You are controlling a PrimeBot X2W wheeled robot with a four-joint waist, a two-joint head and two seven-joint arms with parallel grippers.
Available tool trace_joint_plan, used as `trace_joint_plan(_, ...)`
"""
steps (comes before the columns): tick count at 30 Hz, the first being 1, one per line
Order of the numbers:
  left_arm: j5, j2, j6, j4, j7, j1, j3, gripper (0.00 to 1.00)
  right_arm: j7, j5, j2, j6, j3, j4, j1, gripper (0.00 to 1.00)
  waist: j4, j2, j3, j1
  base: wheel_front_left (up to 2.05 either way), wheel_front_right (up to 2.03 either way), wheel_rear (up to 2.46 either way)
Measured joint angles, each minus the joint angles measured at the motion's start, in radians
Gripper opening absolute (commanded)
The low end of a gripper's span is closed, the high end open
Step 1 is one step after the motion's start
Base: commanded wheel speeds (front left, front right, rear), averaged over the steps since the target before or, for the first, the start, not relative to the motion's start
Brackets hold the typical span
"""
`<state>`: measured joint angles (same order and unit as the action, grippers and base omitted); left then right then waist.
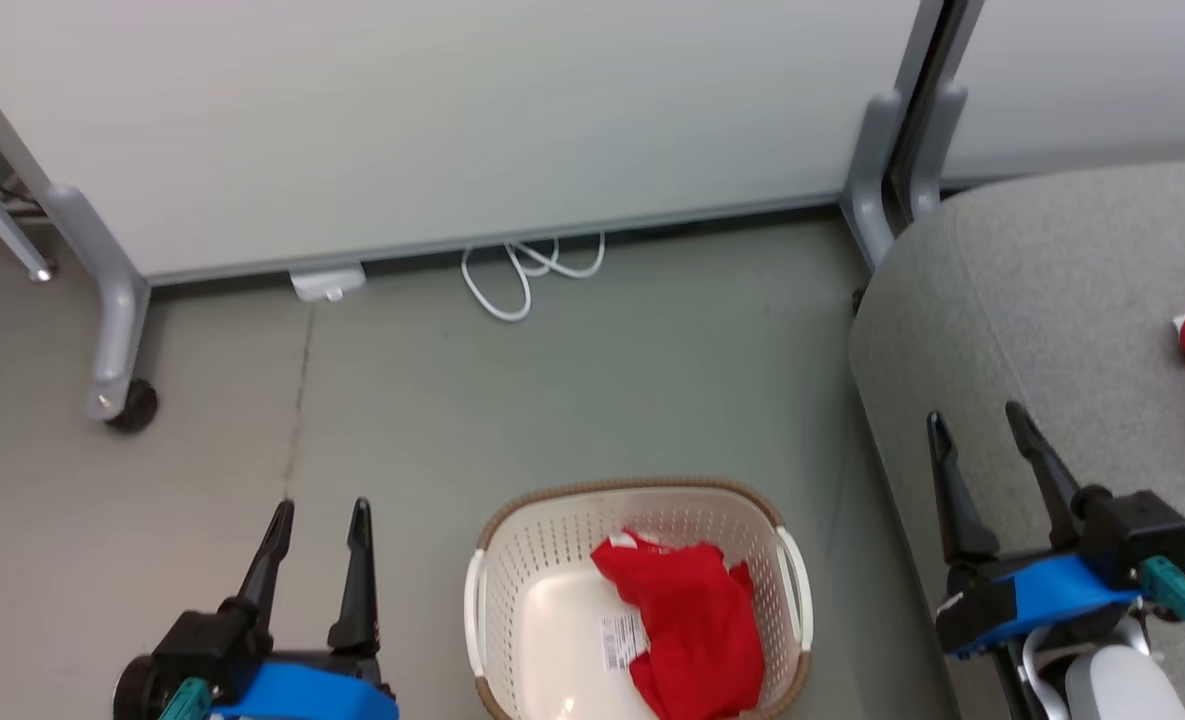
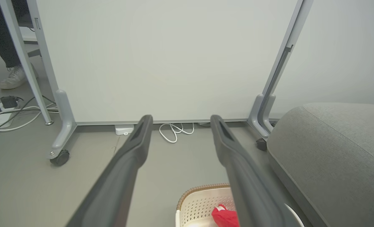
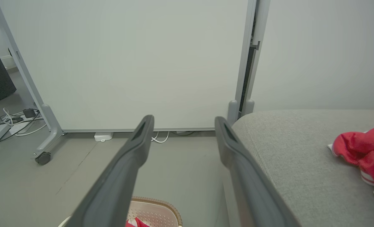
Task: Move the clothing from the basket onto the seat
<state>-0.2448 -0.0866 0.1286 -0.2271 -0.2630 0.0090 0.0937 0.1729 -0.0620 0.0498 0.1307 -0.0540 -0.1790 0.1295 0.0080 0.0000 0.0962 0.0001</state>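
The right gripper (image 3: 183, 119) holds its two dark fingers (image 3: 120, 176) spread wide with nothing between them, above the grey floor (image 3: 180, 164). On the view's right is the grey seat (image 3: 300, 164), and a red garment (image 3: 360, 151) with white trim rests on it at the frame edge. At the bottom edge the basket (image 3: 157, 206) shows its brown rim, with a scrap of red fabric (image 3: 138, 223) inside. A white partition (image 3: 127, 63) on a caster (image 3: 44, 158) stands behind.

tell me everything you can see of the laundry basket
The laundry basket is cream-white perforated plastic, rounded-rectangular, with a brown woven-look rim and white side handles. It stands upright on the grey floor, left of the grey seat and apart from it. A crumpled red garment lies in its right half, beside a printed sticker on its bare bottom.
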Motion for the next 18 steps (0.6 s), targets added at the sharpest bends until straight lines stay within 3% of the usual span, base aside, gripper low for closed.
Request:
trace_joint_plan(10,-0.011,-0.034,0.000,-0.071,0.000,-0.196,0.108,1.00,0.019,0.009,0.000,0.000,0.035,0.051,0.139,1.00,-0.062,0.0000,0.238,0.0002,0.00,0.00,0.00)
trace_joint_plan(18,-0.024,-0.065,0.000,-0.269,0.000,-0.402,0.260,1.00,0.047,0.009,0.001,0.000,0.068,0.075,0.239,1.00,-0.147,0.0000,0.418,0.0003,0.00,0.00,0.00)
